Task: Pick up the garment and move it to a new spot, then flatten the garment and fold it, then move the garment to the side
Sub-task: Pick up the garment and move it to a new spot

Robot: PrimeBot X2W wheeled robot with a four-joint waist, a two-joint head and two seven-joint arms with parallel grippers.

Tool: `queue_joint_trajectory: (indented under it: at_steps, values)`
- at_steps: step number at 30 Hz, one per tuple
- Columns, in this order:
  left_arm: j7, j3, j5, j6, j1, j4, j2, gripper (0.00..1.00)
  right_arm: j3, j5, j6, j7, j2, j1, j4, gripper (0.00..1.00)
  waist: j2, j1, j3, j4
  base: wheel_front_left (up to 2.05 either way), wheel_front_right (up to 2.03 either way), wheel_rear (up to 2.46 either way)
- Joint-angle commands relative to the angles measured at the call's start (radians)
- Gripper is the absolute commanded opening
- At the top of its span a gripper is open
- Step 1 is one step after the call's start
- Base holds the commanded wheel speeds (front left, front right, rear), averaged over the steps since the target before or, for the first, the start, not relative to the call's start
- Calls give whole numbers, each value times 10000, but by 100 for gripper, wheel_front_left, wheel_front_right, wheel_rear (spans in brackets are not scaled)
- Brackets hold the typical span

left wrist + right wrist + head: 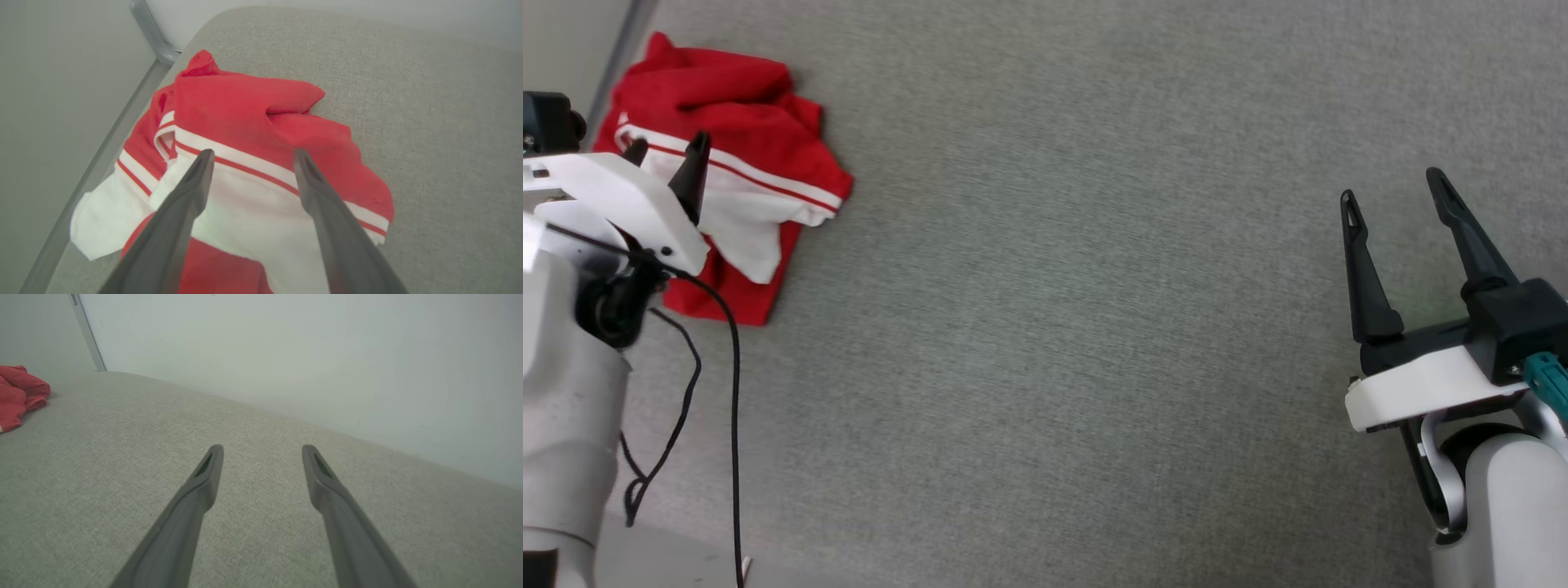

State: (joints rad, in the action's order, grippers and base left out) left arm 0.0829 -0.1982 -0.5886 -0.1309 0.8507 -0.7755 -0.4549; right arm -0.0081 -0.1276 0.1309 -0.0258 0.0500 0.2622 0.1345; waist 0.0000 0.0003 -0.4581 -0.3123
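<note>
The grey padded surface (pixel 1054 327) takes up nearly everything ahead. The garment (pixel 743 122) lies bunched in the surface's far left corner, close to the metal rail (pixel 155 36) that runs along its left edge. The rest of the surface is bare cloth. The top is crumpled in several layers, with red body fabric heaped behind and a white sleeve with striped trim flopped across the front.

Several things could go wrong, as I judge it. A pinch taken where the fingers now point may catch just the loose sleeve, so the heavier red bulk trails, drags on the surface or slips free on the way to a new spot. With the heap so near the left edge, a push rather than a clean lift could nudge it over by the rail. The black cable (pixel 735 367) hanging from the left arm could also snag on the way.

The left gripper (pixel 253 152) is over that corner, its fingers spread wide astride the sleeve and holding nothing. Whether the tips touch the fabric I cannot tell. The right gripper (pixel 1393 186) hangs over the surface's right side, well apart from the garment, equally spread and empty.
</note>
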Motion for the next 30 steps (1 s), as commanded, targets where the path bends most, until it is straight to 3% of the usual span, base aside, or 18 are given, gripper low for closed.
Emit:
queue_joint_trajectory:
  at_steps: [1,7,12,14,15,21,30]
  values:
    - [813,-230,-417,5,270,-397,-222,100,33,1,-3,-89,5,174,-41,100,0,-3,-402,378,0,0,0]
    - [3315,-986,-1347,5,628,-1339,-752,100,105,74,-3,-140,5,335,-127,100,0,-3,-722,621,0,0,0]
    - [4996,-1438,-2076,3,415,-1911,-616,100,101,74,-5,-126,5,486,-162,100,0,-3,-860,752,0,0,0]
    - [5146,-1489,-2255,5,392,-2019,-566,11,96,70,-3,-86,5,529,-177,100,0,-3,-867,804,0,0,0]
    - [4980,-1492,-2323,3,390,-2025,-586,0,75,63,-3,-91,5,517,-188,100,0,-3,-852,825,0,0,0]
    - [3487,-1501,-2234,3,477,-1931,-726,0,-6,96,-5,-149,5,400,-264,100,0,-3,-567,855,0,0,0]
    - [-610,-1584,-1678,5,339,-2232,-519,0,-168,472,-3,-377,4,-100,-631,100,0,-3,826,772,0,0,0]
